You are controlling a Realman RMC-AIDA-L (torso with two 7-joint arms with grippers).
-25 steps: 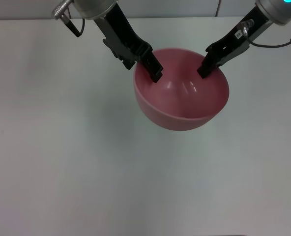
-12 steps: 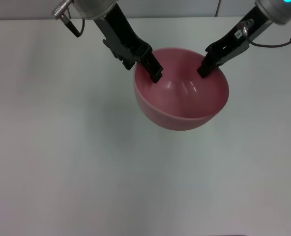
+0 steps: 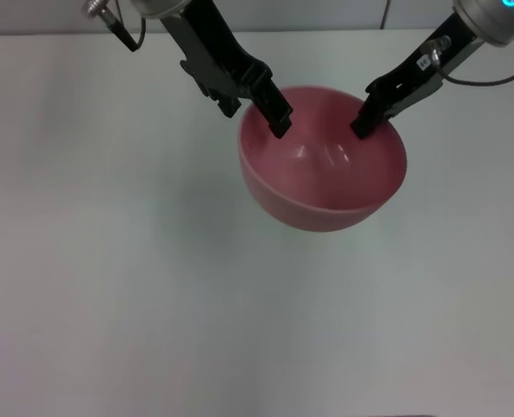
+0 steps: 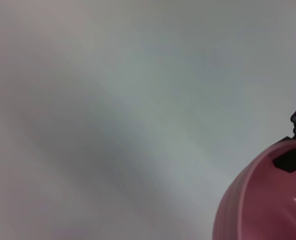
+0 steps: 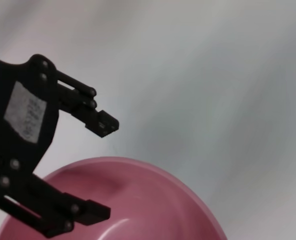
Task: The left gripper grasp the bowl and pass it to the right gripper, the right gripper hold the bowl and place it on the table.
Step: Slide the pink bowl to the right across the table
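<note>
bowl point(image 3: 323, 169) hangs between both arms: right gripper point(image 3: 367, 117) clamped on its far-right rim, left gripper point(image 3: 273, 117) spread open straddling the far-left rim.

A pink plastic bowl point(image 3: 324, 169) is hanging above the far middle of the white table point(image 3: 109, 287), taking up the only occupied airspace. The left gripper point(image 3: 274, 117) is blocking the bowl's far-left rim, one finger reaching inside, while the right gripper point(image 3: 361, 122) is blocking the far-right rim; in the right wrist view the left gripper's fingers are straddling the wall, one outside and one inside. Between the two grippers, a narrow gap over the far rim is staying open. The bowl's near rim and both near flanks are lying unobstructed, and the table's near edge and both near corners are offering broad passage.
</note>
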